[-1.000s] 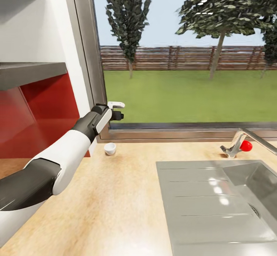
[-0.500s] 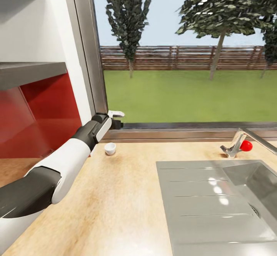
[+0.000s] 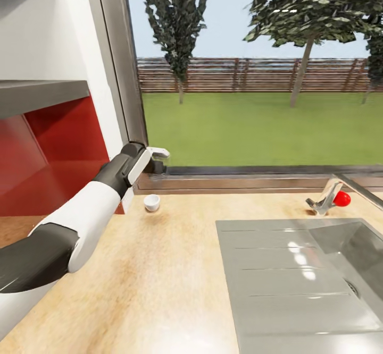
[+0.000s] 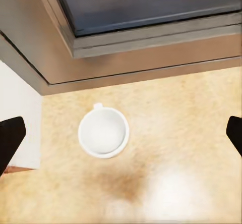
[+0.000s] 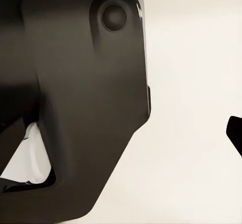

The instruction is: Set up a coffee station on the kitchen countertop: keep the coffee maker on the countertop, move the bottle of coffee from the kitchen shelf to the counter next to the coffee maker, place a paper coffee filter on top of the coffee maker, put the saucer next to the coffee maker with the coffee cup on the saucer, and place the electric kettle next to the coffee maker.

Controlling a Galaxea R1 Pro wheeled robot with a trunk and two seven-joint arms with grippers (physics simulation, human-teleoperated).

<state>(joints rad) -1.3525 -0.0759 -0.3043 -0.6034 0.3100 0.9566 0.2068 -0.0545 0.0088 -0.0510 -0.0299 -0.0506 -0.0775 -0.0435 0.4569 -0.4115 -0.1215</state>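
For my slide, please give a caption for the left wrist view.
Open left gripper above the white coffee cup on the kitchen countertop.

Plain white coffee cup [image 3: 152, 202], light tan wood-grain kitchen countertop [image 3: 159, 269], dark grey kitchen shelf [image 3: 37, 96], glossy red backsplash [image 3: 58, 157], brushed grey sink [image 3: 298, 279], red-knobbed tap [image 3: 332, 199], white-and-black left arm [image 3: 69, 221].

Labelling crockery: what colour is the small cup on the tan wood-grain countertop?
Plain white, clearest in the left wrist view: small round cup.
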